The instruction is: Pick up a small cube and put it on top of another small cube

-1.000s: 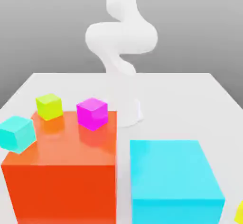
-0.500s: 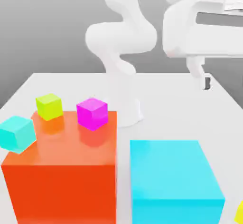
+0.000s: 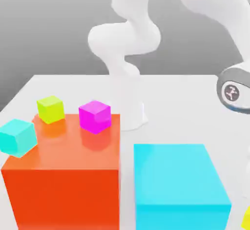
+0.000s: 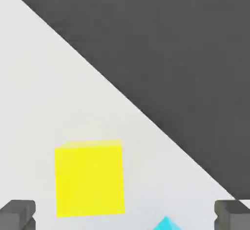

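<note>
Going from the exterior view's left, there's a turquoise cube [image 3: 18, 137] at the edge of the big orange block [image 3: 63, 195], then a lime cube [image 3: 51, 109] and a magenta cube [image 3: 95, 116] toward its back. Next along is the big cyan block [image 3: 178, 175], and past it, right at the exterior view's right edge, the small yellow cube [image 3: 247, 218] is peeking in, with the arm's white wrist [image 3: 237, 90] above and behind it. That yellow one is the one to grab imo, so I'd call this the lining-up part of the pick. In the hand view the gripper [image 4: 124, 215] has its fingers spread wide with nothing between the pads, and the yellow cube is down on the white table [image 4: 29, 102], closer to one finger's side than the other's. So don't just drop straight down: I'd slide over until the cube is centred between the fingers, and only then go down. Its sides look nearly square to the fingers, so probably just a tiny twist, if any. Keep them wide on the way down, because a fingertip landing on the top edge could tip or shove it. Then squeeze gently, low on the sides, and lift straight up, well clear of the cyan block.
</note>
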Robot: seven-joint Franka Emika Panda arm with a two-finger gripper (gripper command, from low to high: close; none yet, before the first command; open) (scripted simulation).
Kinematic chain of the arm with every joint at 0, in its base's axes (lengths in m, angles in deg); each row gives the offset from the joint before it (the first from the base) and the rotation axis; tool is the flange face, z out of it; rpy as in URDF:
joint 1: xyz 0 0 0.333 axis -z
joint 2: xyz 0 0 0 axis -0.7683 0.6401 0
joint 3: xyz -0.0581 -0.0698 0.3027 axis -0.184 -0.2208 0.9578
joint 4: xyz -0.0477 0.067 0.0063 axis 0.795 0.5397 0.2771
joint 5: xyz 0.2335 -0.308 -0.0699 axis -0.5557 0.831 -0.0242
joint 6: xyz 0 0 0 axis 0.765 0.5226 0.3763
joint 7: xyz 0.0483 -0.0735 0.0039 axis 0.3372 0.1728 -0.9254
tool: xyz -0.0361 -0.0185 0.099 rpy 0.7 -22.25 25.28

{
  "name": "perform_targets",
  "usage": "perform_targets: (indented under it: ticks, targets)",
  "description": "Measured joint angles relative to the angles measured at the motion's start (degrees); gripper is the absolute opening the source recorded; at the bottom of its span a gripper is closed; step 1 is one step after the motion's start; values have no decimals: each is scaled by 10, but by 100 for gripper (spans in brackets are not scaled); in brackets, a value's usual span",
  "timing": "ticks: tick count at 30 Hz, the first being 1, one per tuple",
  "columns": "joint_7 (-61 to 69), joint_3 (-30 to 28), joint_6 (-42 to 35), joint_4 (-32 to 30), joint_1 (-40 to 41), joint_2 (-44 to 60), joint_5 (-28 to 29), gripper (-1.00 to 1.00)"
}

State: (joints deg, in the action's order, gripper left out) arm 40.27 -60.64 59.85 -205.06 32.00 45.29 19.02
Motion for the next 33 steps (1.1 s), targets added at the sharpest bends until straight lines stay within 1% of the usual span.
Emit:
perform_targets:
  ticks: [2, 3, 9, 11, 15, 23, 28, 33]
  targets:
    - [-10, -12, 29, 10, -10, 42, 15, 0]
    - [-14, -17, 40, 13, -15, 57, 21, -100]
    - [-15, -20, 46, 15, -17, 65, 23, -100]
    - [-9, -13, 31, 10, -12, 45, 15, -100]
    - [6, 1, -23, -11, 9, -32, -13, -100]
    - [-7, -49, -115, -82, 73, -200, -52, -100]
    - [-21, -76, -172, -126, 134, -304, -70, -100]
    - [-35, -104, -230, -170, 170, -408, -86, -100]
